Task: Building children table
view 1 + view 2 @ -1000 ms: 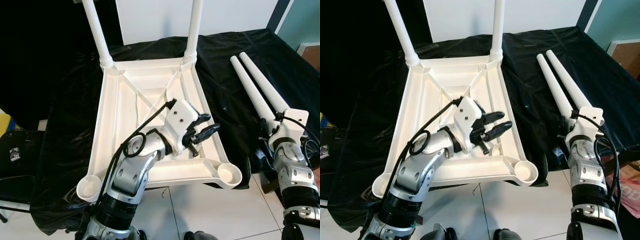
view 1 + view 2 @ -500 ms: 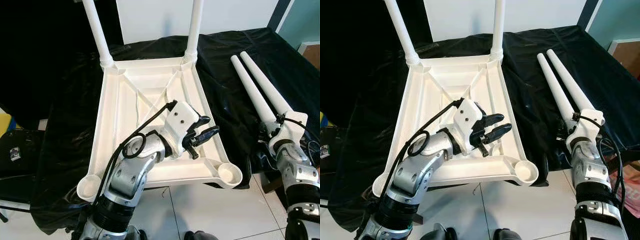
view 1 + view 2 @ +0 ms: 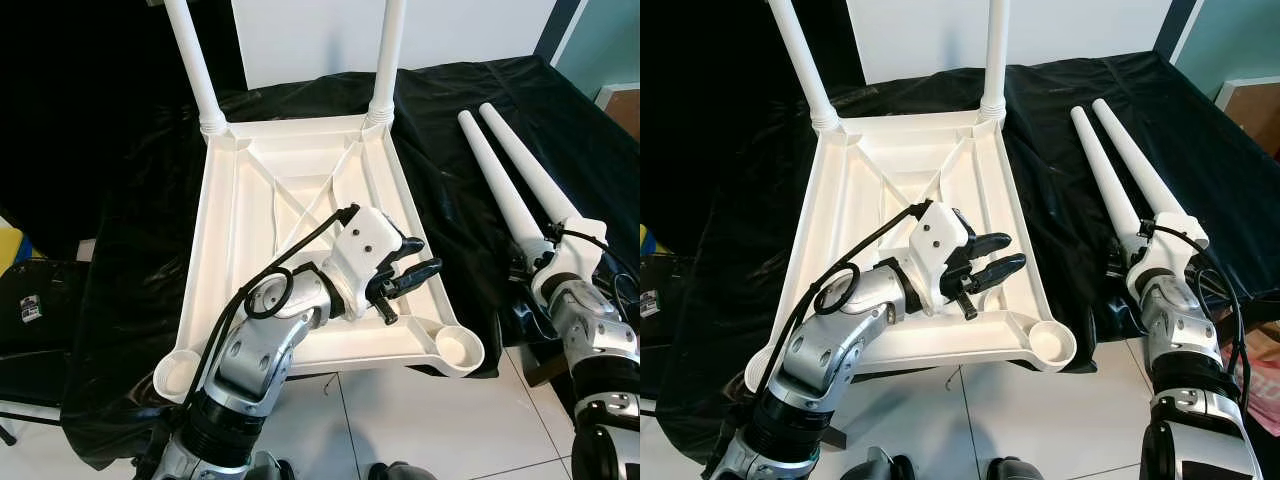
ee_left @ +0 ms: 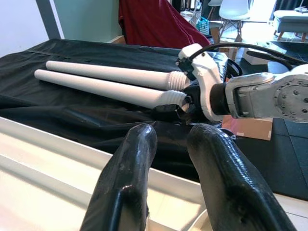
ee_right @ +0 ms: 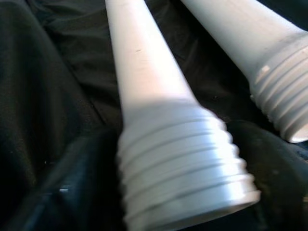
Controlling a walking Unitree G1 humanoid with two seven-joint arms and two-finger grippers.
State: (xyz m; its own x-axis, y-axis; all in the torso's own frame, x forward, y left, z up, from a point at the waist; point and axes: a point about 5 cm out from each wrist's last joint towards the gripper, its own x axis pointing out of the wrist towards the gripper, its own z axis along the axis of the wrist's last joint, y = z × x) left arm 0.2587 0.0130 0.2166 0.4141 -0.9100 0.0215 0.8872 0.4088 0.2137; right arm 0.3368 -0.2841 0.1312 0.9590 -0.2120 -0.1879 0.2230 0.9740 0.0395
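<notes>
Two loose legs (image 3: 510,170): on black cloth, side by side.
Left hand (image 3: 408,272): fingers apart, over upturned tabletop (image 3: 240,200).
Right hand (image 3: 1122,262): at nearer leg's threaded end, grip unclear.

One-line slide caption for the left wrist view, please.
Left tool's black fingers over the white plastic tabletop's rim, facing two loose white threaded legs on black cloth.

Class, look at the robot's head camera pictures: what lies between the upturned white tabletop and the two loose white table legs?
In the left eye view, only black cloth lies between the upturned tabletop and the two loose table legs; nothing else rests on that stretch.
</notes>
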